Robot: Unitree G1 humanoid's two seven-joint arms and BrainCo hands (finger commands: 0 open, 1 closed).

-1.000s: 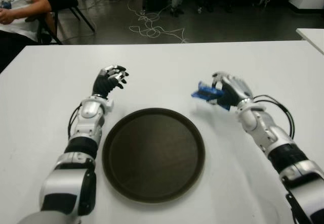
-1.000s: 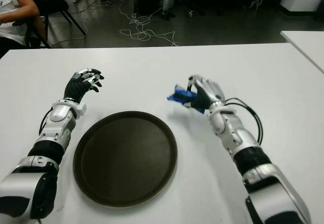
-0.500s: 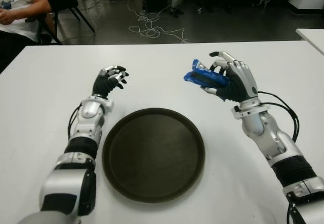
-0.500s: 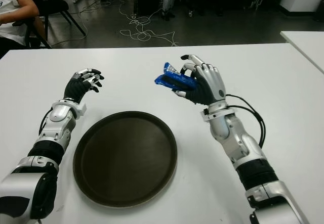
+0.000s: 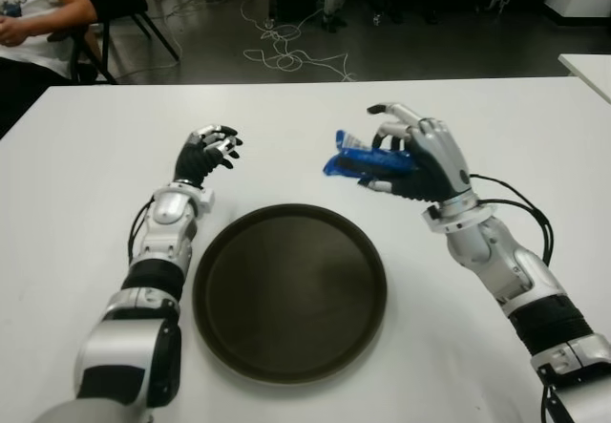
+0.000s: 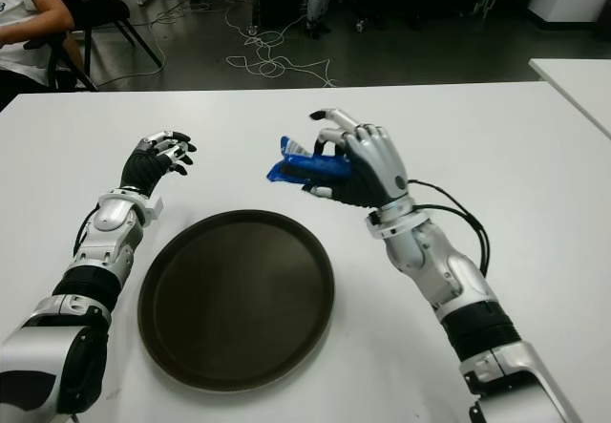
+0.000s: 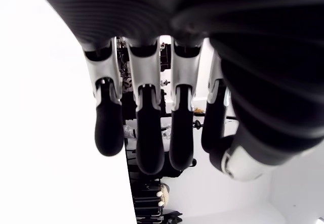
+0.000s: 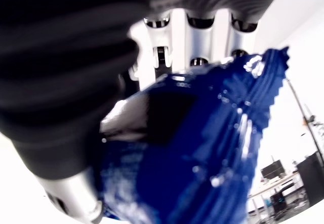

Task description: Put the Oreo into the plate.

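Right hand (image 5: 420,160) clamps a light, crinkly, likely crushable blue Oreo packet (image 5: 365,159) mid-length, at the brown plate's (image 5: 290,291) one o'clock; left hand (image 5: 203,154), fingers loosely curled and empty, idles at its eleven.

Silver-and-black jointed arms, each robot hand (image 5: 420,156) black-palmed, silver-knuckled, black-tipped.

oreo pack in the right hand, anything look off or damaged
Nothing stands out. The right hand grips the blue Oreo pack in the air, beyond the far right rim of the empty dark plate. The wrapper looks crinkled but not visibly torn, and nothing has spilled on the white table. The left hand shows idle left of the plate.
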